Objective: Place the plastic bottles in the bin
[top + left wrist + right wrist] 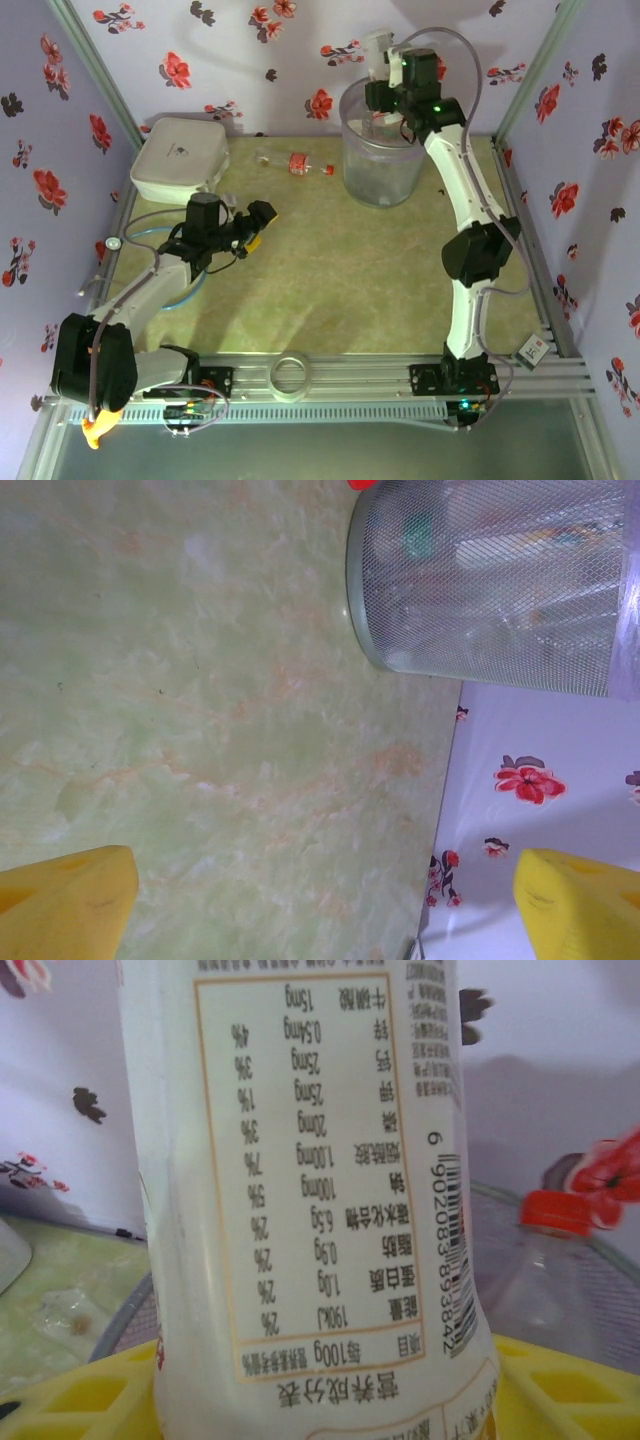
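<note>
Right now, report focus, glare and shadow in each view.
Top external: even light, soft shadows on the table. Left wrist: table and bin mesh crisp, yellow fingers soft at the edge. Right wrist: white bottle print readable, red-capped bottle behind it blurred.

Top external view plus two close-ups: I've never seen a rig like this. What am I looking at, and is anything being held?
Two robot arms are bolted at the near edge of the table; the overhead picture looks down on both. The other two pictures come from a camera on each wrist. The right claw grips a white-labelled bottle above the bin. The left claw is open and empty, low over the table. One red-labelled bottle lies between a white box and the bin.
</note>
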`<state>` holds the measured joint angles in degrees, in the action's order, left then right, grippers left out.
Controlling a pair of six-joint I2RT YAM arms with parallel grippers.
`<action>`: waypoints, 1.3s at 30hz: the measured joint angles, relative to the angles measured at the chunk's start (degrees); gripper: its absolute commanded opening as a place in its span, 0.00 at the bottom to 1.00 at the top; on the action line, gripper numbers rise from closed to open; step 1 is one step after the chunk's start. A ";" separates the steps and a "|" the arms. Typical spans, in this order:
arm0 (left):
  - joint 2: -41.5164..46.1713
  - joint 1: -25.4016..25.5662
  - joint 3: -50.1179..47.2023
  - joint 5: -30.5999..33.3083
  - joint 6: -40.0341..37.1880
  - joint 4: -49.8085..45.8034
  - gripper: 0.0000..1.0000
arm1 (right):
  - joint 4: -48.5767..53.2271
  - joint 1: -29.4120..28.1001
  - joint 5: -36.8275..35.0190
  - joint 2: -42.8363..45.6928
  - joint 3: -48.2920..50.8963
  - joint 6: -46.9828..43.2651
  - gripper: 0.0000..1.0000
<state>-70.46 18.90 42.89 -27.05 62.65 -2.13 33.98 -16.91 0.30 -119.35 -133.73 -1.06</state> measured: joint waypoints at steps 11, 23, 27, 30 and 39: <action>0.20 0.00 -0.33 0.00 0.22 0.44 0.97 | -0.74 -0.28 4.96 -5.16 -0.61 0.13 0.54; -0.09 0.00 -0.33 0.00 0.46 1.33 0.97 | -6.58 -1.40 5.46 0.76 14.21 3.02 0.70; -0.76 0.00 -0.33 0.02 0.63 1.38 0.96 | -6.27 -1.09 4.81 1.18 14.75 3.63 0.80; -0.96 0.00 -0.33 0.00 0.70 1.38 0.96 | -4.09 -1.09 3.58 1.16 13.25 3.50 0.86; -1.86 0.00 -0.33 0.00 1.53 1.77 0.96 | -0.59 -0.76 2.93 2.25 2.49 2.71 0.85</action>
<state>-72.31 18.90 42.57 -27.05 64.18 -0.36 33.39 -17.67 3.22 -117.10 -131.24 1.65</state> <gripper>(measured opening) 0.964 0.880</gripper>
